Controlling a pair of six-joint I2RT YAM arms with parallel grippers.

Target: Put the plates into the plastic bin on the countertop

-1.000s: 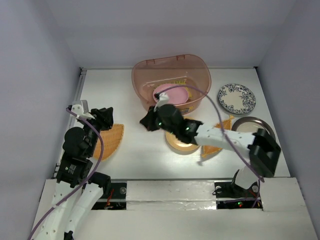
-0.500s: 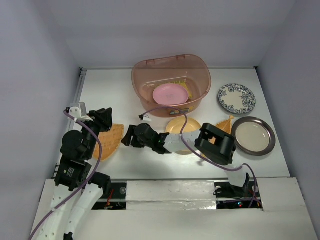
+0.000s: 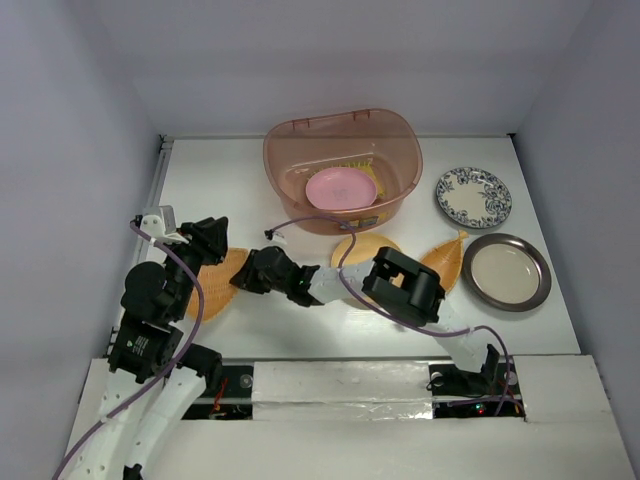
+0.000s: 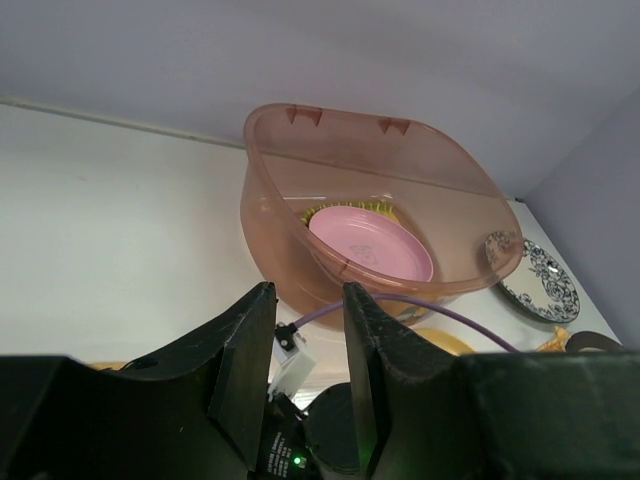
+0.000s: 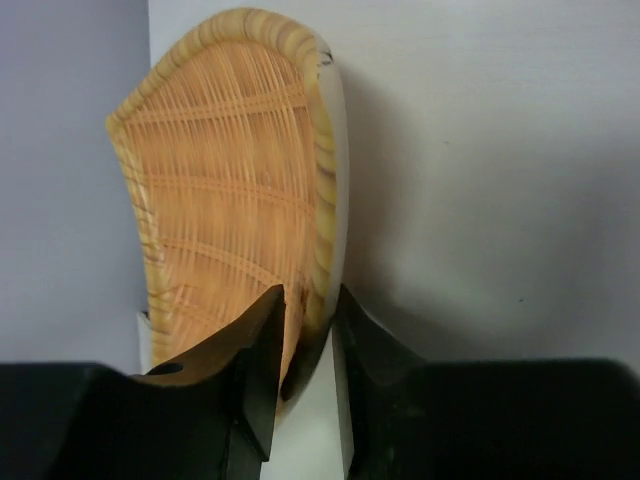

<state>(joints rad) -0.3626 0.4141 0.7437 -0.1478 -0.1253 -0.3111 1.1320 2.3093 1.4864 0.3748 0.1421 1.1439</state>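
Note:
The plastic bin (image 3: 290,160) stands at the back centre with the pink plate (image 3: 340,188) inside; both show in the left wrist view, bin (image 4: 285,225) and pink plate (image 4: 370,245). My right gripper (image 3: 243,275) reaches far left, and its jaws (image 5: 308,300) straddle and pinch the rim of the left leaf-shaped plate (image 5: 230,180), which lies on the countertop (image 3: 240,190). My left gripper (image 3: 212,238) hovers over that plate's far-left side, its jaws (image 4: 308,295) a little apart and empty. The yellow-orange plate (image 3: 362,247), second leaf plate (image 3: 445,260), floral plate (image 3: 473,196) and metal-rimmed plate (image 3: 508,271) lie to the right.
The right arm (image 3: 400,285) stretches across the near middle, partly over the yellow-orange plate, with its purple cable looping toward the bin. Pale walls bound the left, back and right sides.
My right arm has swung from the bin's front down and to the left, and its jaws now sit on the left leaf plate's rim. The left arm has barely moved.

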